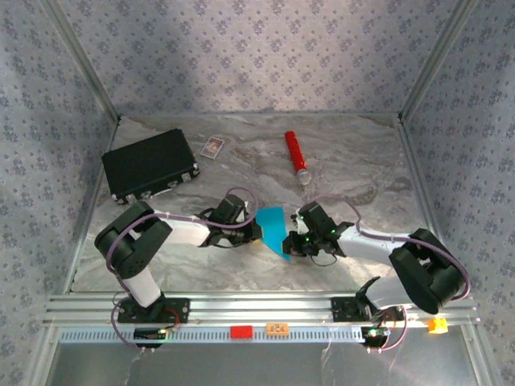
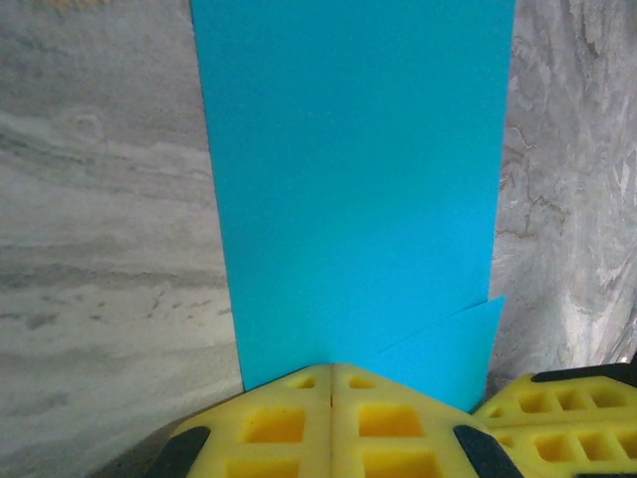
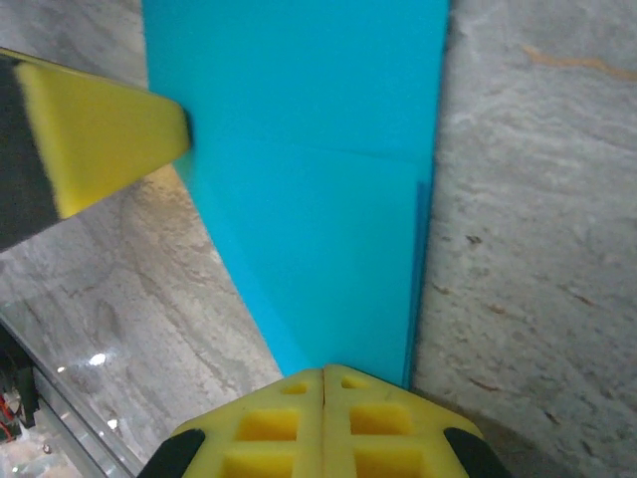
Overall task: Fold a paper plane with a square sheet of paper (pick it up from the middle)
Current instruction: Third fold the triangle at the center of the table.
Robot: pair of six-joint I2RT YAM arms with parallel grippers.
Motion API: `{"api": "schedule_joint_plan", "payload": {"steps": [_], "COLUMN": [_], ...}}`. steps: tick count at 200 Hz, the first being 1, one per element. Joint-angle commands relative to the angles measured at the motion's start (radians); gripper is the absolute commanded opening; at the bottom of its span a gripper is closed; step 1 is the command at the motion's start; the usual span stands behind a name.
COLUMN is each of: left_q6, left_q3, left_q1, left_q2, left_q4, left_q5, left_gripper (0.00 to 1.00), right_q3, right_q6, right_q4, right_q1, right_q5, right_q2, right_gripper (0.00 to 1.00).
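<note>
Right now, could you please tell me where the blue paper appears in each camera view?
Top external: blue paper sits between the left gripper and right gripper.
Left wrist: blue paper runs from the top edge down into the left gripper.
Right wrist: blue paper runs from the top edge down into the right gripper.
Shared landmark: grey marbled table.

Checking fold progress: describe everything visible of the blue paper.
The paper is thin, plain bright cyan, matte and unmarked. It is folded into a narrow strip with straight long edges. Its layers overlap, showing a diagonal flap edge near one end, which tapers to a point. It sits over the middle of the table, between the arms. The left gripper and right gripper are each shut on an edge, from opposite sides.
</note>
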Motion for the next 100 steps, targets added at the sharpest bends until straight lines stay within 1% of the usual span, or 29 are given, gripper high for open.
{"api": "schedule_joint_plan", "payload": {"steps": [1,22,45,76,100], "left_q6": [0.017,0.018,0.017,0.014,0.016], "left_q3": [0.01,0.014,0.01,0.006,0.006], "left_q1": [0.001,0.001,0.0,-0.001,0.0], "left_q2": [0.033,0.04,0.04,0.04,0.043], "left_q4": [-0.071,-0.067,-0.066,-0.059,-0.061], "left_q5": [-0.014,-0.013,-0.013,-0.01,-0.011], "left_gripper": [0.0,0.0,0.0,0.0,0.0], "right_q3": [0.068,0.122,0.169,0.187,0.163], "right_q6": [-0.05,-0.057,-0.057,-0.056,-0.057], "right_q4": [-0.02,-0.005,0.0,0.037,0.032], "right_q1": [0.019,0.052,0.093,0.092,0.076], "right_q5": [-0.043,-0.068,-0.04,-0.018,-0.032], "right_q2": [0.011,0.079,0.155,0.247,0.259], "right_gripper": [0.06,0.06,0.07,0.08,0.09]}}
